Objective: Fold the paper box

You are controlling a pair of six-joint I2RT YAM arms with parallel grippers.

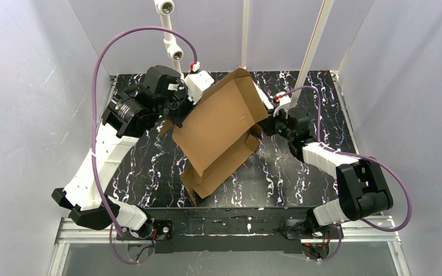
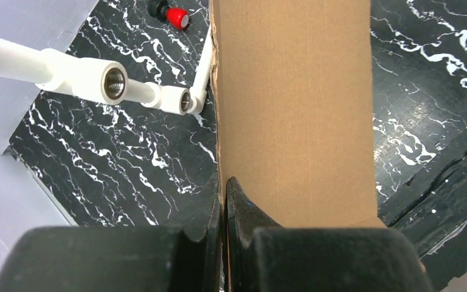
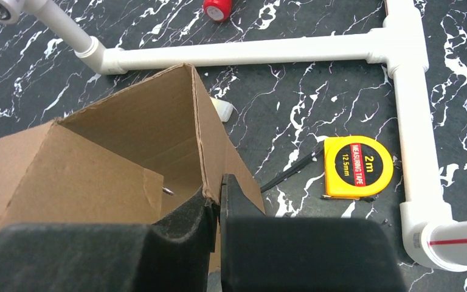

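The paper box point(image 1: 221, 129) is a half-formed brown cardboard shell held tilted above the black marbled table point(image 1: 299, 178), with one flap hanging toward the near edge. My left gripper point(image 1: 178, 117) is shut on its left edge. In the left wrist view the left gripper point(image 2: 224, 190) pinches the thin rim of a tall panel of the paper box point(image 2: 292, 109). My right gripper point(image 1: 267, 123) holds the right side. In the right wrist view the right gripper point(image 3: 216, 190) clamps a wall edge of the paper box point(image 3: 97, 164), with only a sliver of gap at the jaws.
A white pipe frame point(image 3: 261, 53) lies on the table behind the box, and more pipes point(image 1: 170, 34) rise at the back. A yellow tape measure point(image 3: 357, 167) lies right of the box. A red-capped item point(image 2: 176, 17) sits at the back. Grey walls enclose three sides.
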